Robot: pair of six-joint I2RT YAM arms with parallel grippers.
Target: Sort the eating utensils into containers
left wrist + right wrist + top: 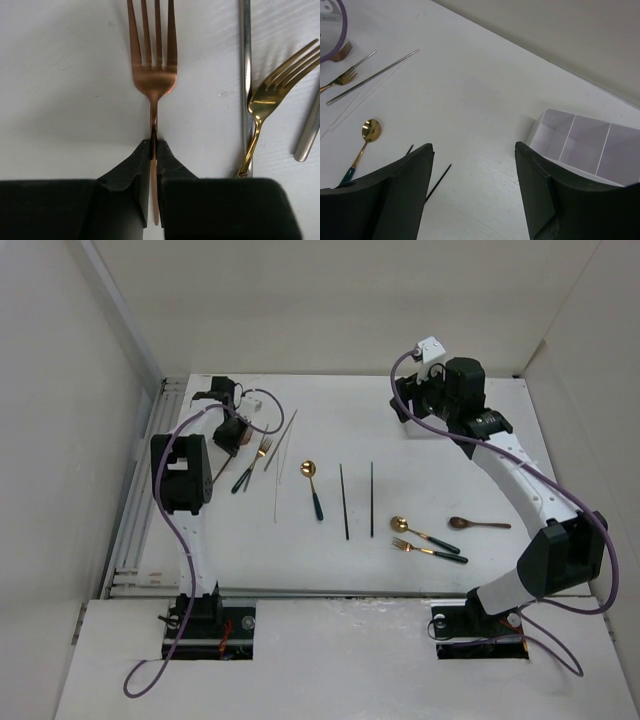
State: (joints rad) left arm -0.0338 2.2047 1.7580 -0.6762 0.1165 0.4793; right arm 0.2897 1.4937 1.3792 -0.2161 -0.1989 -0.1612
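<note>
My left gripper (154, 142) is shut on the thin handle of a copper fork (152, 75), tines pointing away; in the top view it (233, 433) is at the table's far left. A gold fork (272, 95) and a silver chopstick (245, 75) lie just right of it. My right gripper (474, 147) is open and empty above the table, right of centre at the back in the top view (403, 408). The white three-compartment holder (540, 131) stands empty just right of it; the right arm hides it in the top view.
On the table lie a green-handled gold spoon (312, 488), two dark chopsticks (344, 500), a gold spoon (420, 532), a gold fork (428, 551) and a brown spoon (478, 523). Silver chopsticks (285, 440) lie near the left gripper. White walls enclose the table.
</note>
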